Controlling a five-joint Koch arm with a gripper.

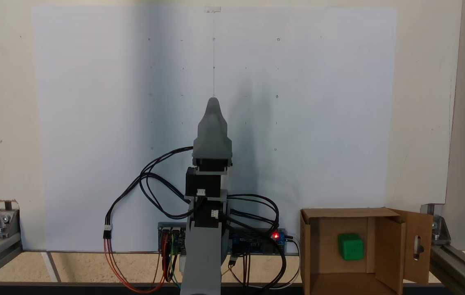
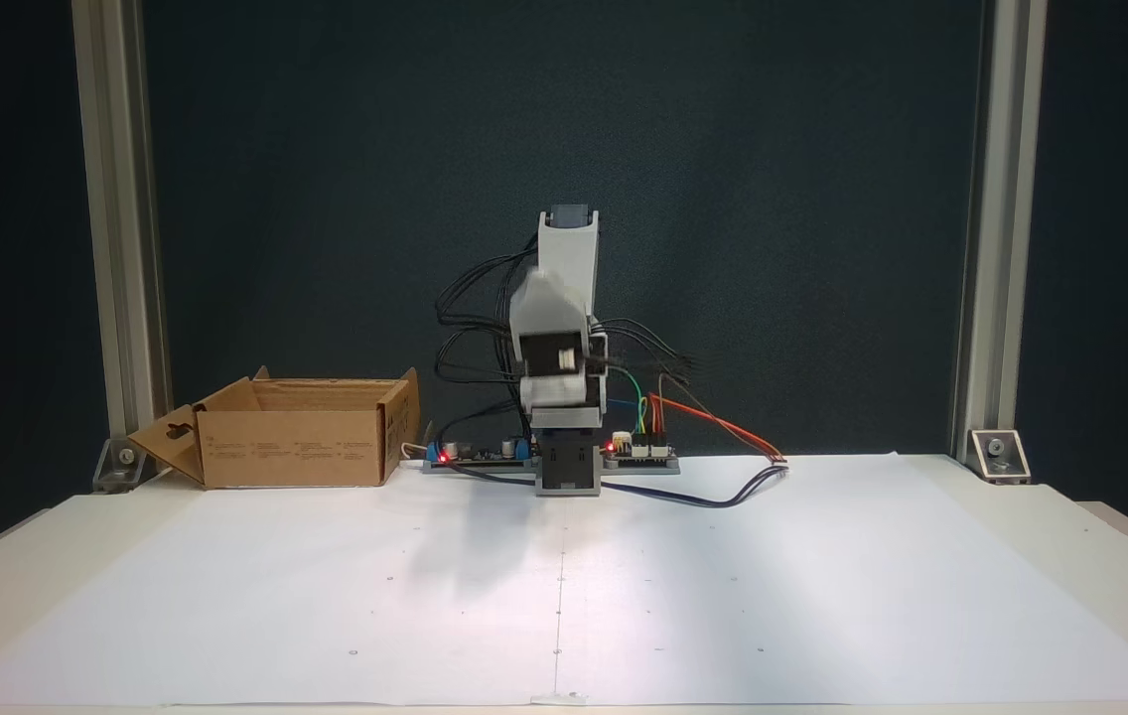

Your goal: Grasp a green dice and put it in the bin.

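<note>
One green dice (image 1: 351, 246) inside the bin (image 1: 314, 250), upright

green dice (image 1: 351, 246) bright green | bin (image 1: 317, 241) brown cardboard | arm (image 1: 213, 131) grey

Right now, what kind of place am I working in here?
Most likely a lab or hobbyist test rig, not a home. A white paper sheet with marked dots covers the table, aluminium frame posts stand at the corners, and bare circuit boards sit by the arm's base.
</note>
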